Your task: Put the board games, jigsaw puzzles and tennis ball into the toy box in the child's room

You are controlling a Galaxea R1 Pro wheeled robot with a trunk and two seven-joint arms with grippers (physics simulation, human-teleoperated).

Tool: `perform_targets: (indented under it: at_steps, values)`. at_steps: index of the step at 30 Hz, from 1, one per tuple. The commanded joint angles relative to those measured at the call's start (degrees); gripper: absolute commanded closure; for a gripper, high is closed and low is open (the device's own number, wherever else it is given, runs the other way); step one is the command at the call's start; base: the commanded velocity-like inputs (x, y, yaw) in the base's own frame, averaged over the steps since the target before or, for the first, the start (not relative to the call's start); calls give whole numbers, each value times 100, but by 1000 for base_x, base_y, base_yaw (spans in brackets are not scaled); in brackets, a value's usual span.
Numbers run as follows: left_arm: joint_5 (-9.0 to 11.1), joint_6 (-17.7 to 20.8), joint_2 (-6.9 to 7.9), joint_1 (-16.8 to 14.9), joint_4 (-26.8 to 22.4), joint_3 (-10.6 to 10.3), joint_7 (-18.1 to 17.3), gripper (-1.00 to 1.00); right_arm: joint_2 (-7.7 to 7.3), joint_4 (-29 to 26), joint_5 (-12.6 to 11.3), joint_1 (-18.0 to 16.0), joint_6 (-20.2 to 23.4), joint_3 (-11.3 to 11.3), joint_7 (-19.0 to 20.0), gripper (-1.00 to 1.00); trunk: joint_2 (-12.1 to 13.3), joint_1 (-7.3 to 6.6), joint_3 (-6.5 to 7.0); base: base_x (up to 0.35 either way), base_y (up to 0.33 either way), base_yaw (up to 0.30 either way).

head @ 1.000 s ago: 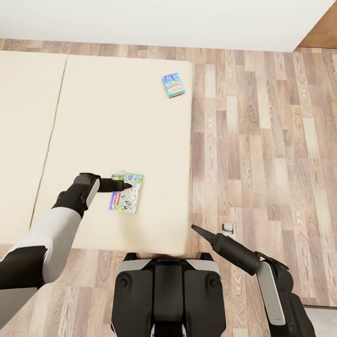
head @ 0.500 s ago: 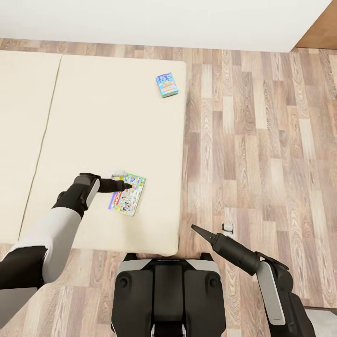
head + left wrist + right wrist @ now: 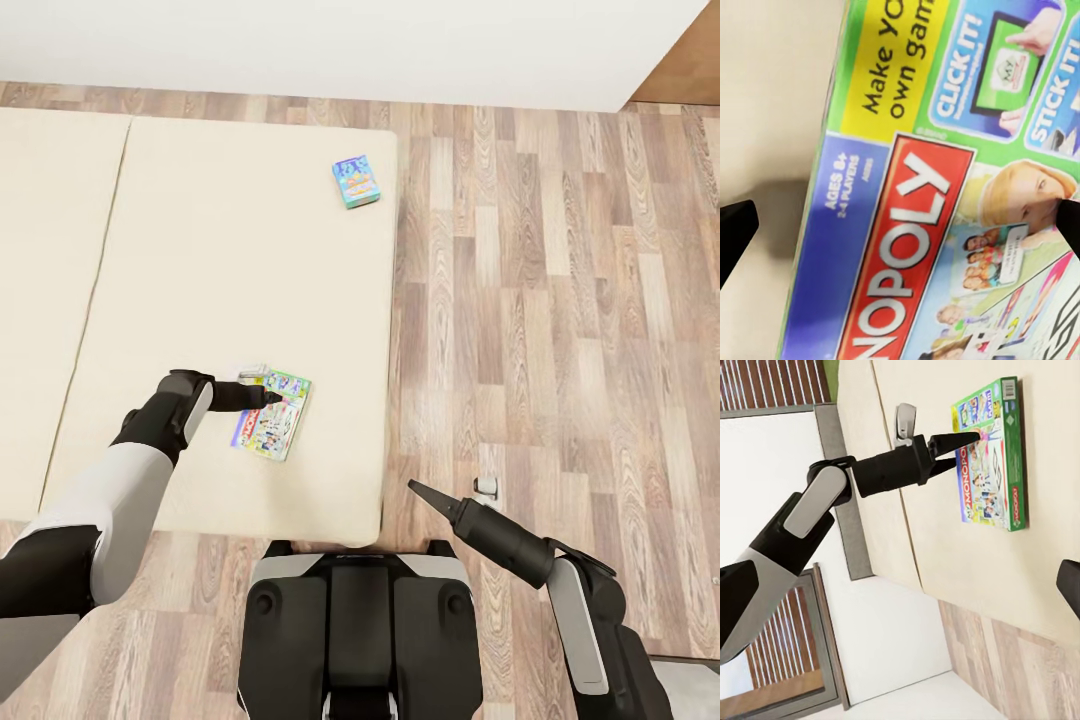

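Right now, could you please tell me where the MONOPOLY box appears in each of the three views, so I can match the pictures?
Head view: the MONOPOLY box lies on the cream mattress, lower centre-left, under the left pincer.
Left wrist view: its printed lid takes up most of the picture, close up.
Right wrist view: it sits upper right, printed lid showing, on the mattress.
Shared landmark: the left pincer's dark fingertips over the box's green-edged end.

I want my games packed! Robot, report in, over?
Left gripper jaws open over the Monopoly box on the bed. Right gripper idle over floor. Second game box untouched. Nothing blocking.
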Motion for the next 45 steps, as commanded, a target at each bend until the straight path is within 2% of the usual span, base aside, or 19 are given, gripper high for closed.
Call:
perform_targets:
  at_steps: [1, 23, 38, 45]
  values:
    - [94, 48, -7, 2, 352, 29, -69, -100, 6, -1, 4, -2, 26, -14, 16, -100, -5, 7, -6, 0, 0, 0]
    - [96, 48, -7, 2, 352, 30, -69, -100, 7, -5, 13, -2, 25, -20, 19, -100, -5, 7, -6, -4, -88, 0]
    - [103, 48, -7, 2, 352, 36, -78, -100, 7, -10, 13, -2, 25, -19, 20, -100, -5, 7, -6, 0, -12, 0]
    - [95, 48, -7, 2, 352, 39, -81, -100, 7, -10, 13, -2, 26, -20, 20, -100, -5, 7, -6, 0, -167, 0]
